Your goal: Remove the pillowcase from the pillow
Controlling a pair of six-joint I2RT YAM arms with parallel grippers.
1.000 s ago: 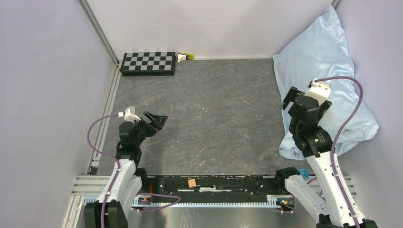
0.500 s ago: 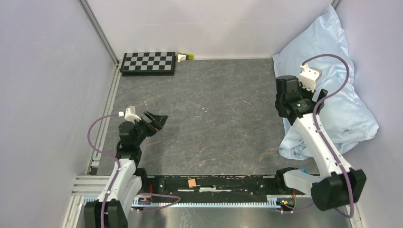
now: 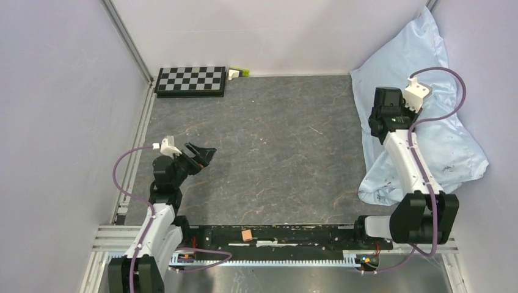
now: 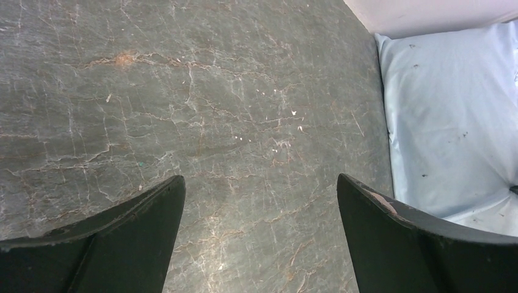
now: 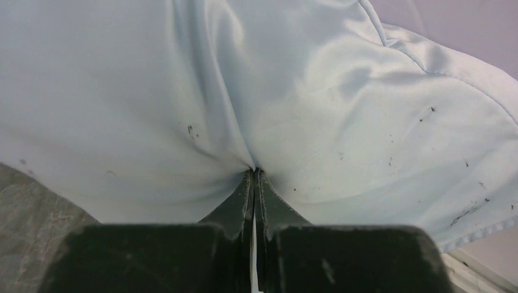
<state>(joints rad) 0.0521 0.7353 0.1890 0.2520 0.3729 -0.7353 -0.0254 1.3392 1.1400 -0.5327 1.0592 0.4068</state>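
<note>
The pale blue pillowcase lies bulging in the far right corner, leaning on the right wall; it also shows in the left wrist view. The pillow is hidden inside it. My right gripper points mostly level, only slightly down, at the pillowcase's middle. In the right wrist view its jaws are shut, and folds of the pillowcase run together at their tips, pinched there. My left gripper hovers open over bare table at the left, nothing between its fingers.
A black-and-white checkerboard lies at the back left, with a small white and yellow-green object beside it. A small orange block sits on the front rail. Walls close in the left, back and right sides.
My right arm has swung slightly right and farther back over the pillowcase, and its jaws have gone from open to shut on the fabric. The left arm has not moved.
</note>
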